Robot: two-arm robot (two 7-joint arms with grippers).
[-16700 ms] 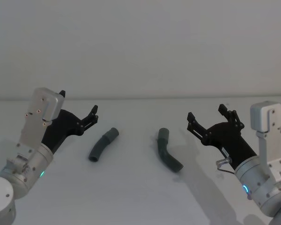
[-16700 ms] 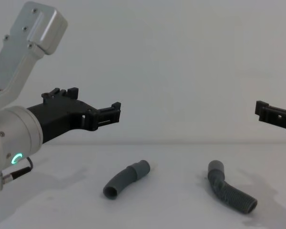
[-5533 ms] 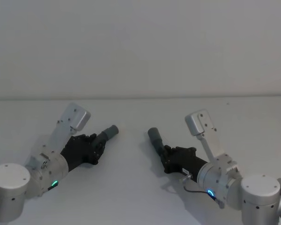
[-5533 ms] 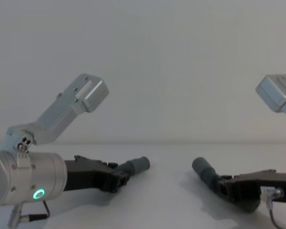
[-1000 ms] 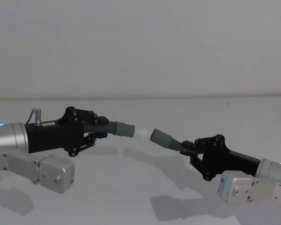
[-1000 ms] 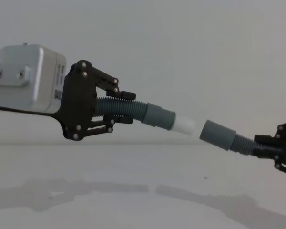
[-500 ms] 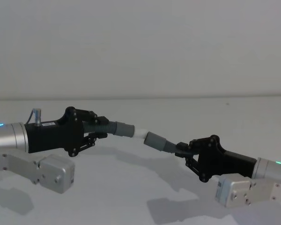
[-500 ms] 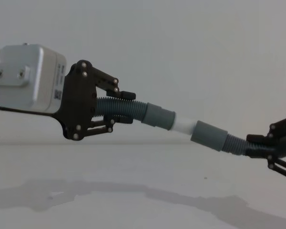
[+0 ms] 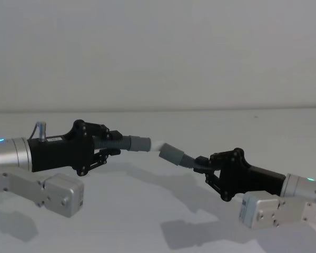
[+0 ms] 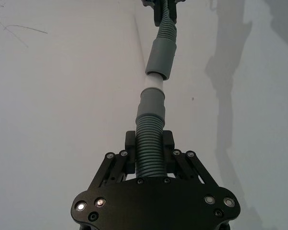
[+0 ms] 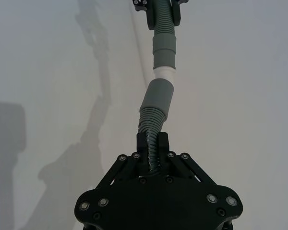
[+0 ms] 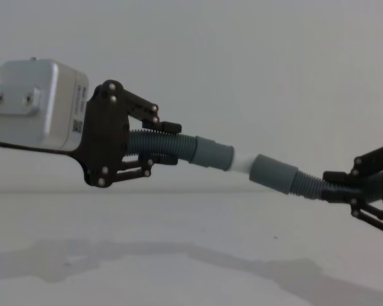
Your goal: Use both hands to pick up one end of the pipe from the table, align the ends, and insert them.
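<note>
Both black two-finger grippers are clamping our dark grey ribbed hose pieces above the white table (image 9: 163, 211): left gripper (image 12: 158, 143) holding the white-tipped cuff (image 12: 225, 157), right gripper (image 9: 201, 165) holding the plain grey cuff (image 12: 273, 173). We are pushing them together; we should straighten the angle so the tip is not jamming.

Four views, one meeting point

Head looks down from above, chest sideways and close; each wrist camera sights along its own hose piece toward the shared joint (image 12: 246, 164).
</note>
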